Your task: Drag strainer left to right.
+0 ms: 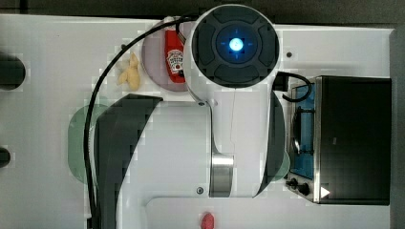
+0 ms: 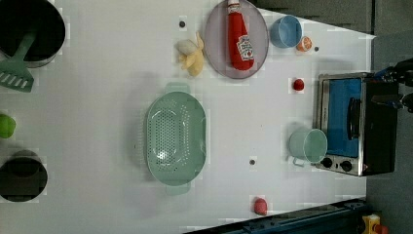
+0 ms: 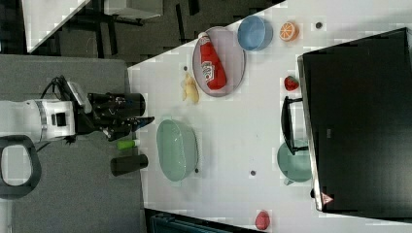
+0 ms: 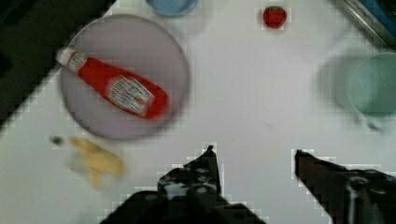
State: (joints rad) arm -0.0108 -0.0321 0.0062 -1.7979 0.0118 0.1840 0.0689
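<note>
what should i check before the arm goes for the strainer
1. gripper open and holding nothing: ok
2. strainer upright on the table, bowl empty: ok
3. gripper at the strainer: not ok, it is up off the table in the right view, short of the rim
4. table bare between strainer and mug in the left view: ok
5. plate with ketchup bottle apart from the strainer: ok
</note>
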